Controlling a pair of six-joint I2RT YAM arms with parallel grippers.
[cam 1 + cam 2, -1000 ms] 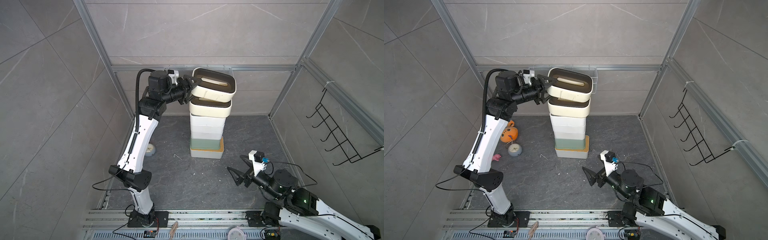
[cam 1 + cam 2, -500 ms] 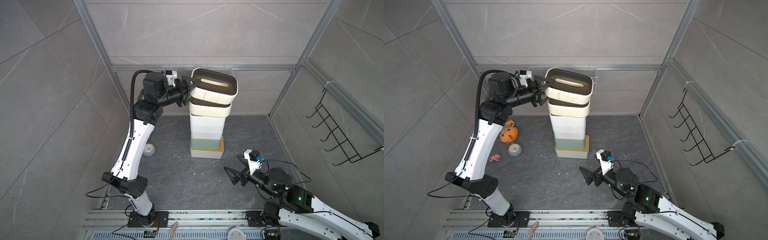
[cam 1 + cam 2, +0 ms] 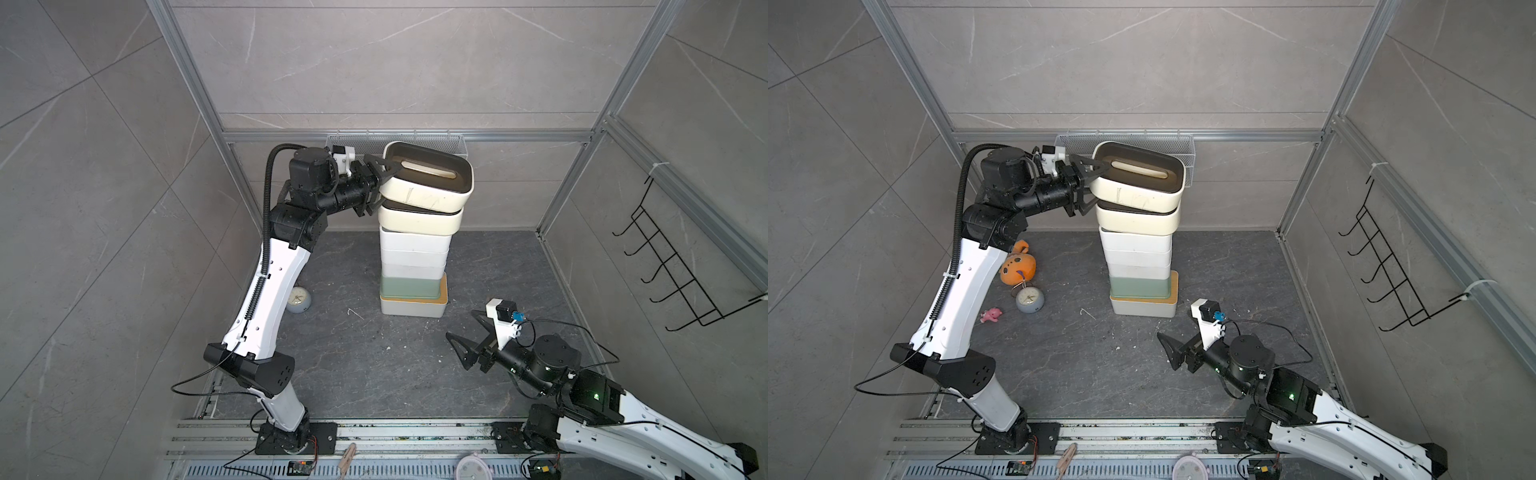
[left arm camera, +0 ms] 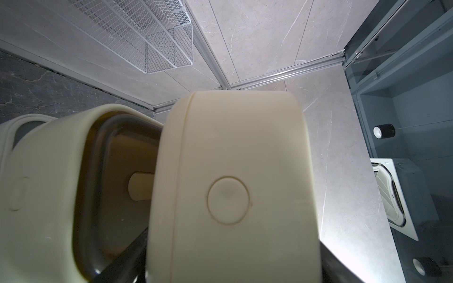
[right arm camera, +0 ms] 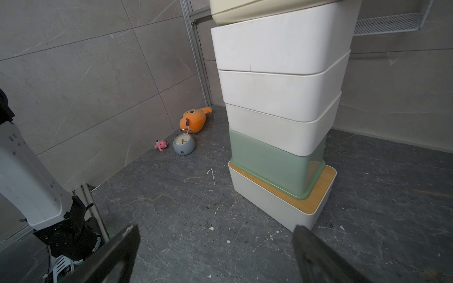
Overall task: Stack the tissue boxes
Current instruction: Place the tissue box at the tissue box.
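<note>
Top views are both showing the left arm point(image 3: 266, 299) reaching up to the head of the stack of tissue boxes point(image 3: 413, 257), which is standing seven high on the dark floor point(image 3: 374, 365). The right arm point(image 3: 602, 415) is lying low, nearer the camera than the stack and well apart from it.

From the floor up, the stack is running: a white box with a bamboo lid point(image 3: 411, 309), a pale green box point(image 3: 409, 287), three white boxes point(image 5: 277, 93), a second cream box point(image 3: 419, 220) and a top cream box point(image 3: 428, 195).

The top cream box is sitting tilted, its end toward the left arm slightly raised. The left gripper point(image 3: 390, 183) is pinching that end, with one finger lying over the lid rim and one under the base. The right gripper point(image 3: 460, 323) is pointing at the foot of the stack, its fingers point(image 5: 117, 250) spread wide around nothing.

A wire mesh basket point(image 3: 455, 143) is hanging on the wall behind the stack's top. A black wire rack point(image 3: 673, 270) is hanging on the side wall, far off on the right arm's side. On the left arm's side of the stack, an orange plush toy point(image 3: 1017, 266), a grey clock point(image 3: 1030, 300) and a pink toy point(image 3: 991, 315) are lying near one another.
</note>
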